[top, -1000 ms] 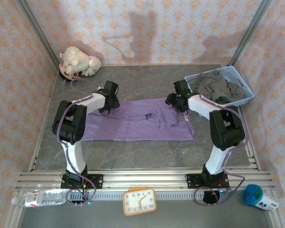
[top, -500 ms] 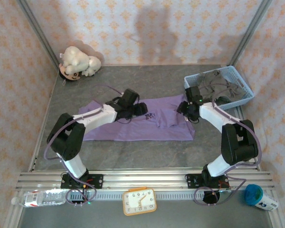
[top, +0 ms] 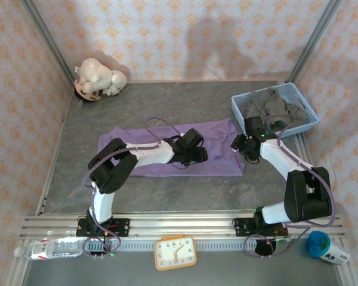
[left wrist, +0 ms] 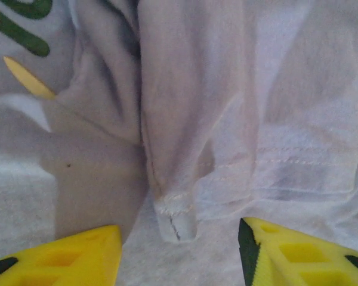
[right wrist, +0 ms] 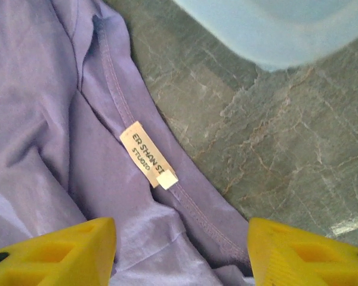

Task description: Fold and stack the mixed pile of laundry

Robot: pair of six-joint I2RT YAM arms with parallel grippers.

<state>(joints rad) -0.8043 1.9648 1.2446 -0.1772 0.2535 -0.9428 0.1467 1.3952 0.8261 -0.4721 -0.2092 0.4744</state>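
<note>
The purple shirt [top: 224, 132] lies spread flat on the table [top: 197, 101], its long side running left to right. The left claw [top: 200, 156] hangs low over the shirt's middle. Seen from the left wrist, the left claw [left wrist: 179, 232] is open, with its yellow fingers [left wrist: 65, 256] spread to either side of a folded sleeve hem [left wrist: 176, 217] and not touching it. A green print [left wrist: 18, 24] shows on the cloth beyond the hem.

The right claw [top: 241, 145] is at the shirt's right end. In the right wrist view this claw [right wrist: 180, 229] is open too, its jaws apart just above the neck seam. A small white label [right wrist: 146, 155] is sewn there, and bare table [right wrist: 274, 149] lies beside the edge of the cloth.

The grey shirt [top: 268, 110] is bunched in a light blue basket [top: 310, 116] just beyond the purple shirt's far right corner.

A white plush toy [top: 98, 77] sits well apart from the purple shirt, off its far left corner by the wall. On the near side of the shirt, past the arm bases, lie three things — a clear bottle [top: 48, 247] to the left, an orange clock [top: 175, 252] in the middle and a blue-lidded cup [top: 325, 247] to the right.
</note>
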